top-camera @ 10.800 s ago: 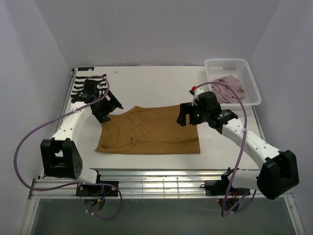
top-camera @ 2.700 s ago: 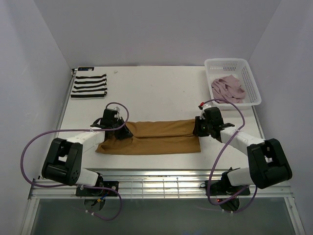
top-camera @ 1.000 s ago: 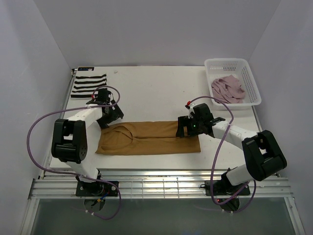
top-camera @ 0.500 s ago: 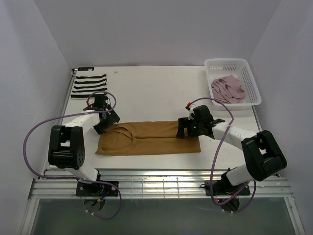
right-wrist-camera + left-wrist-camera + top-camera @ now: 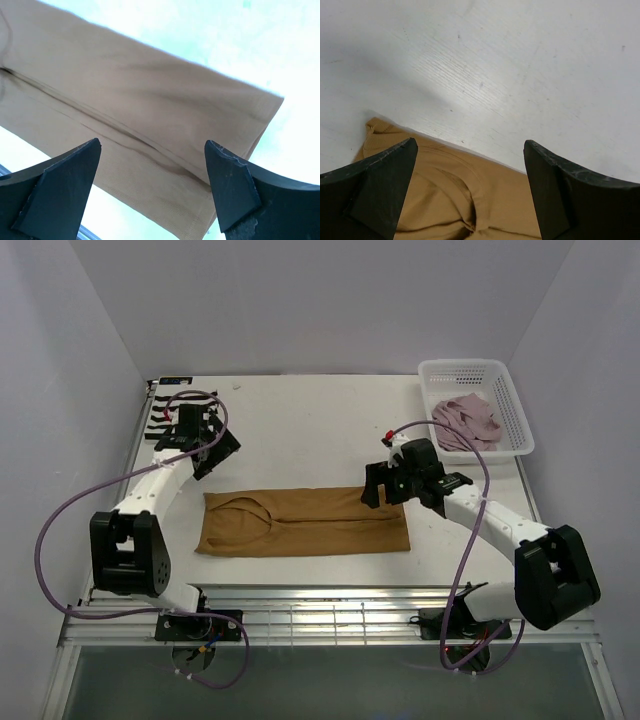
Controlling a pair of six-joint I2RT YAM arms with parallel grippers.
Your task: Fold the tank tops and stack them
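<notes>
**Tan top laid as a band; both grippers open and empty**

Striped top (image 5: 160,418): lies folded at the far left corner of the tabletop (image 5: 310,415), probably as the base of the stack. The left arm hides part of it.

Left gripper (image 5: 212,452): jaws wide, holding nothing. It is raised above the bare tabletop, just beyond the neck end of the tan top (image 5: 305,523).

Tan top: lies flat near the front edge as a long narrow band with a crease along its length. The lengthwise fold therefore looks done, and the crosswise fold remains.

Right gripper (image 5: 385,490): jaws wide, empty, raised over the hem end, likely placed to take that end.

Basket (image 5: 512,400): stands at the far right corner and contains the pink top (image 5: 465,418), crumpled and unfolded.
</notes>
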